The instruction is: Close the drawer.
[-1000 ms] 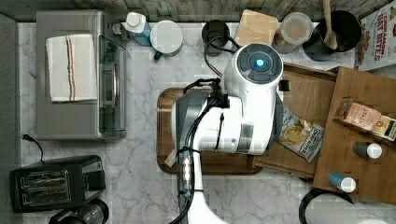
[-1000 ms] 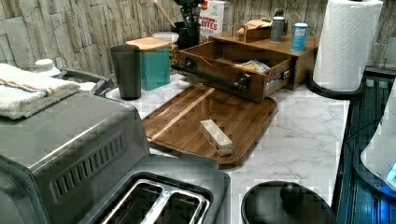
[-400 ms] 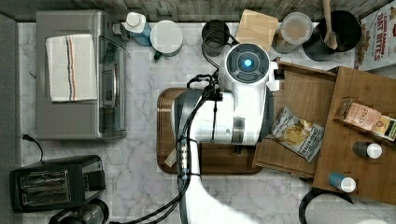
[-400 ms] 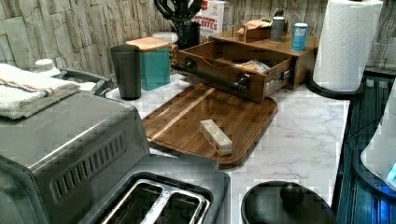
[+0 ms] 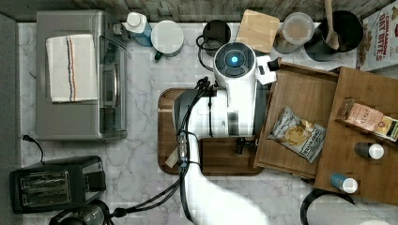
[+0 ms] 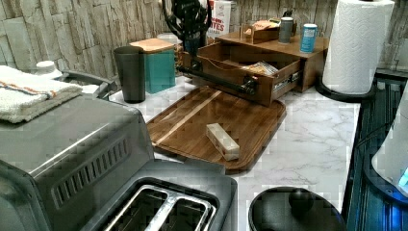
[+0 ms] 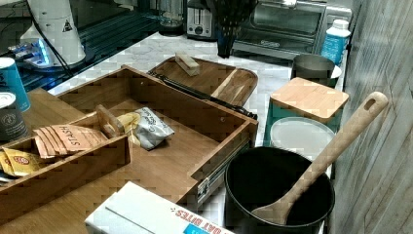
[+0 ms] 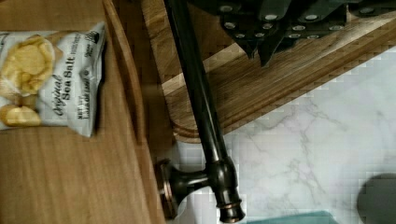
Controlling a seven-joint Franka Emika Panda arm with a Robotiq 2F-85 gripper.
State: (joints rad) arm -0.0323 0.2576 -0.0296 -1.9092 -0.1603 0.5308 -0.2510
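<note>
1. Drawer (image 5: 300, 101) — pulled out of the cabinet (image 5: 371, 154) at the top view's right; chip bag (image 5: 296, 134) lying on its floor.
2. Dark bar handle (image 8: 198, 100) across the drawer front, overhanging the wooden tray (image 6: 219, 120).
3. Gripper (image 8: 261, 49) — beside the handle, over the tray; fingers nearly closed.

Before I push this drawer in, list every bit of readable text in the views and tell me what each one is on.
"Original Sea Salt": chip bag lying in the open drawer.
"STASH": tea packets in the wooden box on the cabinet top.
"OAT BITES": box at the right view's bottom edge; it reads upside down there.
Labels on the blue can, the dark can beside it and the blue bottle: too small to read.
</note>
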